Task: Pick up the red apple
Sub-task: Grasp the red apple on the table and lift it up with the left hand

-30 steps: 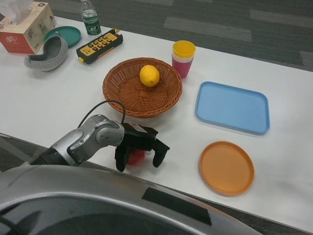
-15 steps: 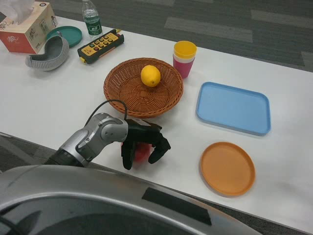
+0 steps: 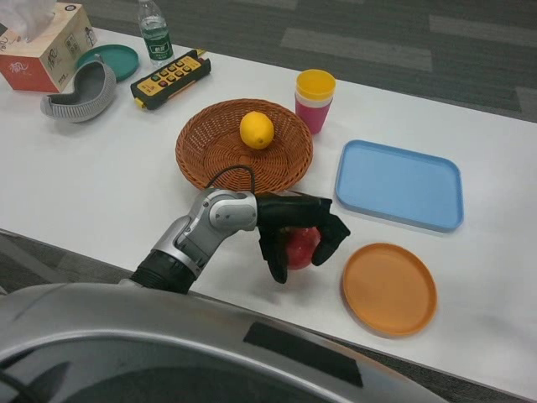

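— When I looked over, the left hand (image 3: 295,233) had its black fingers (image 3: 273,253) curled round the apple (image 3: 299,246), red showing between them. It sat in that grip in front of the basket (image 3: 243,151), just left of the orange plate (image 3: 389,288).

— Was the apple off the table (image 3: 101,193)?

— I couldn't tell; the fingers hid its underside. The silver forearm reached in from the lower left, a black cable looping above the wrist.

— And the right hand?

— Not in sight from where I stood.

— What else was there?

— A lemon (image 3: 257,130) lay in the basket. Behind it stood stacked cups (image 3: 314,99), yellow over pink. A blue tray (image 3: 399,184) sat to the right, beyond the plate. At the far left were a tissue box (image 3: 46,46), a grey curved thing (image 3: 81,94), a green lid (image 3: 114,60), a bottle (image 3: 155,34) and a yellow remote (image 3: 170,78).
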Controlling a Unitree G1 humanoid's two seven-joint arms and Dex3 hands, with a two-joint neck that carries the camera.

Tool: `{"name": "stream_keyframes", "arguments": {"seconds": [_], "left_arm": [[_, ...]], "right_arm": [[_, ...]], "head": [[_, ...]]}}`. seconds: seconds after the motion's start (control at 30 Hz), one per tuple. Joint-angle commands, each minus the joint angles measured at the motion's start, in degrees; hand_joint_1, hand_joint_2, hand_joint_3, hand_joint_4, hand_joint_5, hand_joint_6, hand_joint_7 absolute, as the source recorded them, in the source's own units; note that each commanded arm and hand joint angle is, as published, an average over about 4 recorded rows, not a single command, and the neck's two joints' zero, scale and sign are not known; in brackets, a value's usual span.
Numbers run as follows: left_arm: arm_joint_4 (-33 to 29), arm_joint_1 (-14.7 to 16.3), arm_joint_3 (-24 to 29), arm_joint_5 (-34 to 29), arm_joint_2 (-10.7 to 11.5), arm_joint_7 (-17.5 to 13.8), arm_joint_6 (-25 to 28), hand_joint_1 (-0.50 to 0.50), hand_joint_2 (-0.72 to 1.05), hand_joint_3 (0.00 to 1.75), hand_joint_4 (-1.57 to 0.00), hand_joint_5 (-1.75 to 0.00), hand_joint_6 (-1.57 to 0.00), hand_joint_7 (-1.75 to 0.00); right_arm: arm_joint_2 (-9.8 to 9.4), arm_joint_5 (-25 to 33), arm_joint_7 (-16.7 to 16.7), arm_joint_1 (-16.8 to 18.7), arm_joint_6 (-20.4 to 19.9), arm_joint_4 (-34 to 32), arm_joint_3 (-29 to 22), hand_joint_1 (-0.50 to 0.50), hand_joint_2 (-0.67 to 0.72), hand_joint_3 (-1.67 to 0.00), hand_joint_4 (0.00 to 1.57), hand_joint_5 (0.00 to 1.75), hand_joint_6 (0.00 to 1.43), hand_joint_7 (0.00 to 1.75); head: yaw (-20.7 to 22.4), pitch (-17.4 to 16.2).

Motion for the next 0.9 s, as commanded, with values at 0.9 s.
{"name": "stream_keyframes", "arguments": {"seconds": [0.9], "left_arm": [[9.27,-10.78,5.37,-13.72,-4.48,37.67,-11.73,0.50,0.78,0.00,-0.75,-1.75,-0.58,-1.68]], "right_arm": [[-0.73,-0.08,0.46,-2.71,-0.02,3.42,-1.62,-0.42,0.72,0.00,0.00,0.00,0.00,0.00]], "head": [[-14.80,12.61]]}}
